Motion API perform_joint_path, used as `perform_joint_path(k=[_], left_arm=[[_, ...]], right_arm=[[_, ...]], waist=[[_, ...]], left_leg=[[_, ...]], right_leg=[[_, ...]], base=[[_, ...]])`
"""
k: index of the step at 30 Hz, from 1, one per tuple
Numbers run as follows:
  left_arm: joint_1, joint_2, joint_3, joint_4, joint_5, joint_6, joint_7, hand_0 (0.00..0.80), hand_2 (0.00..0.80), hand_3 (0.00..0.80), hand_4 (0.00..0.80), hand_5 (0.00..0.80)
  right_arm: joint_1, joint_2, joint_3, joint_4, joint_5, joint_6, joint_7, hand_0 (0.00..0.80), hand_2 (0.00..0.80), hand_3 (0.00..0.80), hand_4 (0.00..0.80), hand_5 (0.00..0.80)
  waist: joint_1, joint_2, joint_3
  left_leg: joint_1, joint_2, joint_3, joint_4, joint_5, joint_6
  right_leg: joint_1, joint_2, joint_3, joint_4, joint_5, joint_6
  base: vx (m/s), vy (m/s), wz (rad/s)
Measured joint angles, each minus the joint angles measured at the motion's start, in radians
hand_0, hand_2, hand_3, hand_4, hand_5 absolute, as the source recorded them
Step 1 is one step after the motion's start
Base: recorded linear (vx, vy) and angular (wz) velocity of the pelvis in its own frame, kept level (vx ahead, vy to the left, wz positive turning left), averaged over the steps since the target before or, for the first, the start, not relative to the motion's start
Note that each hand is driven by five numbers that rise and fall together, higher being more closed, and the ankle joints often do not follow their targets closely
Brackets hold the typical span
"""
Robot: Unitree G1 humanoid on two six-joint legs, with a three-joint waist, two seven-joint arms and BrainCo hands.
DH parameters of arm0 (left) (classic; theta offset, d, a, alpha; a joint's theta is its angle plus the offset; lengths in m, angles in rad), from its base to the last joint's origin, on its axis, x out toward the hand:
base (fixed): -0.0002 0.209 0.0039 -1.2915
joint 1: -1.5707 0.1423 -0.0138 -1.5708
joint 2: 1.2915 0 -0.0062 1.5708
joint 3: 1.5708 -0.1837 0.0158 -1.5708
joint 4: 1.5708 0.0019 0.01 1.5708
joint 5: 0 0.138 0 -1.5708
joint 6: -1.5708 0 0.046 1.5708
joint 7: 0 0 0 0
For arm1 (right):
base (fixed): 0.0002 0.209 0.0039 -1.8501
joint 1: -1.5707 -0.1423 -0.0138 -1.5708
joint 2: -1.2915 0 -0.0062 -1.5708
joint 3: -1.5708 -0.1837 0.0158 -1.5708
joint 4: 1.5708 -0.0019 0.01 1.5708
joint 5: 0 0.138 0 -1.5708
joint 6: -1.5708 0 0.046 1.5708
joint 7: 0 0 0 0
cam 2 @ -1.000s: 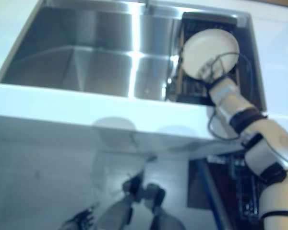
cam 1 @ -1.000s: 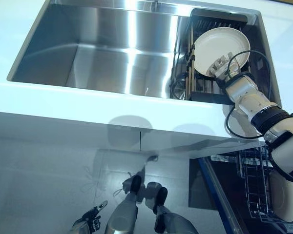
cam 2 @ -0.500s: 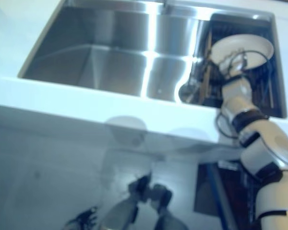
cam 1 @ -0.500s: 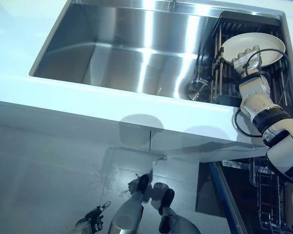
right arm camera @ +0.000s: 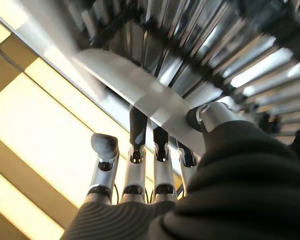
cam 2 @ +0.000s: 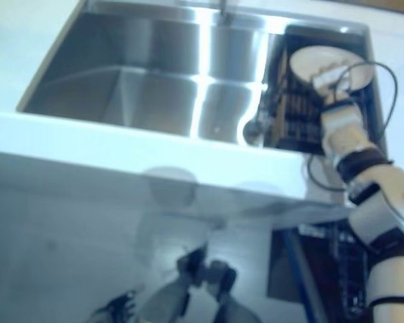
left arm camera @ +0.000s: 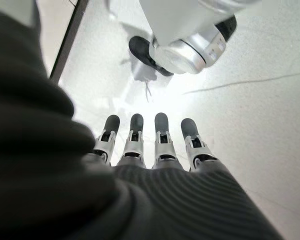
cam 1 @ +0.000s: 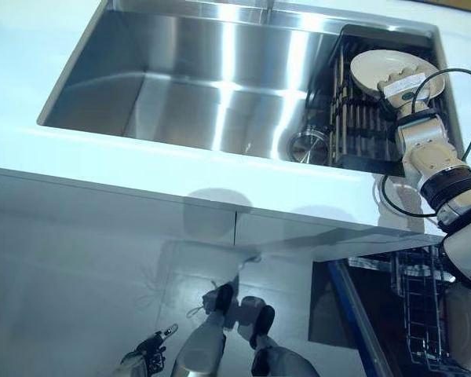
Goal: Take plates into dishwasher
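A white plate (cam 1: 371,67) lies tilted over the far end of the black dish rack (cam 1: 363,135), which sits in the right part of the steel sink (cam 1: 180,86). My right hand (cam 1: 401,85) is at the plate's near rim. In the right wrist view the plate's edge (right arm camera: 140,90) runs between the thumb (right arm camera: 210,117) on one side and the fingers (right arm camera: 136,131) on the other, so the hand pinches the rim. My left hand (cam 1: 146,361) hangs low by the floor with its fingers (left arm camera: 161,137) straight and nothing in it.
A round metal drain (cam 1: 307,147) shows in the sink beside the rack. The white counter (cam 1: 141,169) runs along the sink's front. Below it at the lower right, the open dishwasher's wire basket (cam 1: 416,310) sticks out behind a blue-edged door (cam 1: 353,322).
The camera has shifted. The plate has tipped from nearly flat to more upright and now sits nearer the rack's far end, with my right hand still on it. The left hand has not moved.
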Motion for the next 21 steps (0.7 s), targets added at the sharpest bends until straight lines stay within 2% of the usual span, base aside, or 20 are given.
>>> perform_joint_path(k=[4,7,10,14,17,21], left_arm=[[0.001,0.005,0.001,0.001,0.001,0.0,-0.004,0.0,0.0,0.0,0.0,0.0],[0.011,0.008,0.038,0.001,0.002,0.001,-0.004,0.0,0.0,0.0,0.0,0.0],[0.011,0.012,0.041,0.0,0.002,0.001,-0.004,0.0,0.0,0.0,0.0,0.0],[0.014,0.012,0.049,0.002,0.005,0.0,-0.004,0.0,0.0,0.0,0.0,0.0],[0.018,0.013,0.087,0.003,0.039,-0.002,-0.004,0.0,0.0,0.0,0.0,0.0],[0.029,0.011,0.088,0.013,0.055,-0.002,-0.004,0.0,0.0,0.0,0.0,0.0]], right_arm=[[-0.031,-0.025,0.0,-0.026,0.088,-0.001,0.007,0.8,0.8,0.8,0.8,0.8],[-0.058,-0.062,-0.005,-0.098,0.266,0.0,0.013,0.8,0.8,0.8,0.8,0.8],[-0.075,-0.089,-0.026,-0.143,0.409,0.001,0.012,0.8,0.8,0.8,0.8,0.8],[-0.078,-0.096,-0.126,-0.164,0.698,0.009,0.015,0.8,0.8,0.8,0.8,0.8],[-0.064,-0.091,-0.261,-0.176,0.965,0.018,0.031,0.8,0.8,0.8,0.8,0.8],[-0.038,-0.085,-0.376,-0.18,1.175,0.022,0.064,0.8,0.8,0.8,0.8,0.8]], waist=[[-0.003,-0.021,-0.002],[-0.029,-0.04,-0.007],[-0.046,-0.048,-0.012],[-0.056,-0.054,-0.016],[-0.073,-0.056,-0.017],[-0.089,-0.062,-0.031]], left_leg=[[0.02,0.001,0.004,-0.005,0.0,0.0],[0.03,0.001,0.007,-0.006,-0.001,0.0],[0.032,0.002,0.013,-0.006,0.0,0.0],[0.052,0.005,0.031,-0.007,-0.003,-0.002],[0.082,0.007,0.045,-0.007,-0.01,-0.007],[0.115,0.01,0.072,-0.007,-0.02,-0.009]], right_leg=[[0.015,0.0,0.004,0.0,-0.001,0.001],[0.023,0.0,0.008,0.0,-0.001,0.002],[0.024,0.001,0.014,0.0,0.0,0.003],[0.037,0.001,0.033,0.0,0.004,0.005],[0.062,0.002,0.046,0.0,0.003,0.006],[0.084,0.003,0.073,0.0,0.002,0.007]], base=[[0.016,-0.008,-0.01],[0.004,-0.003,-0.02],[0.018,-0.01,-0.09],[0.037,-0.003,-0.12],[0.046,0.004,-0.13],[0.043,0.004,-0.19]])
